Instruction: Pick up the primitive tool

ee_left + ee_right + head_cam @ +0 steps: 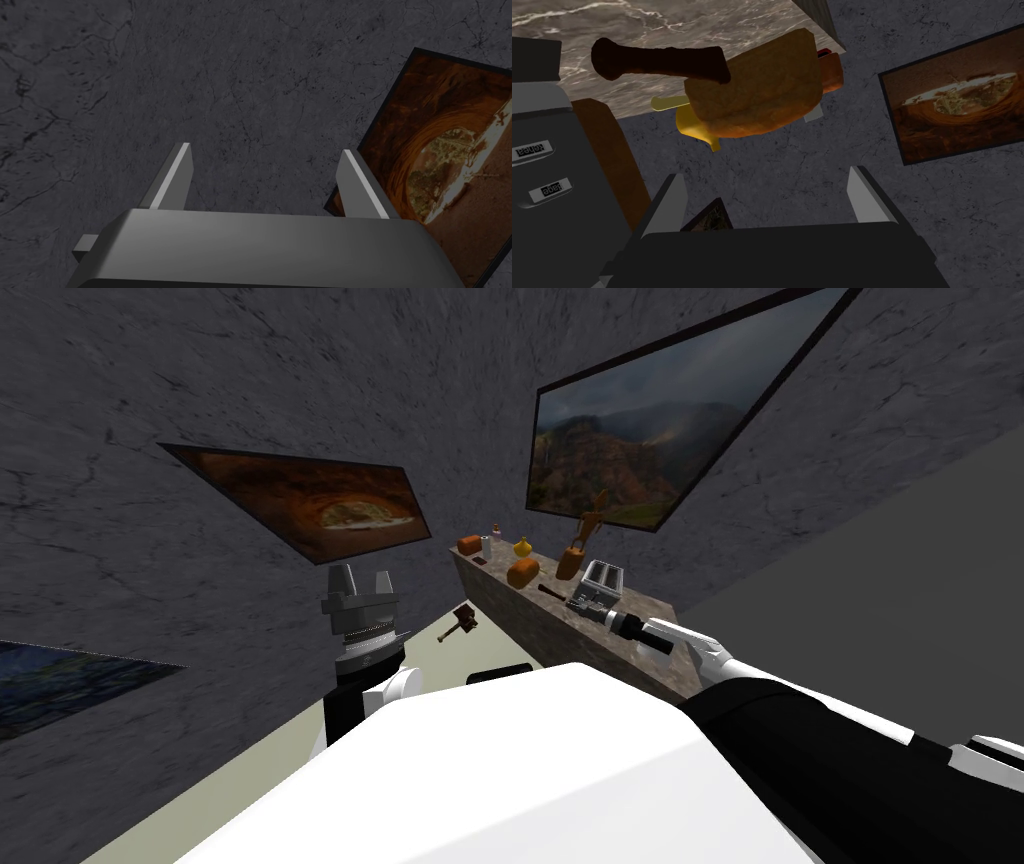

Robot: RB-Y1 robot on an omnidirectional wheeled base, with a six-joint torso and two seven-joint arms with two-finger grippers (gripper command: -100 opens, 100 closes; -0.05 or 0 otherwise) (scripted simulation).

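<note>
A dark brown club-like handle [657, 61] lies on the marble counter [662, 20] ahead of my right gripper [767, 175], which is open and holds nothing. One end of the handle is in front of a brown bread loaf [757, 95]. The head view shows this handle [548, 590] between the loaf [522, 573] and the toaster [603, 580], with my right gripper [598, 613] close to the toaster's near end. A small brown hammer-like tool [458, 625] appears off the counter's left side, low by the wall. My left gripper [361, 580] is raised near the wall, open [266, 148] and holding nothing.
A grey toaster [547, 200] and a brown branching ornament [612, 150] stand close beside my right gripper. A yellow item [692, 125] and an orange one [829, 72] sit beyond the loaf. The far end of the counter [480, 563] holds a small bottle [496, 531]. Framed pictures hang on the dark walls.
</note>
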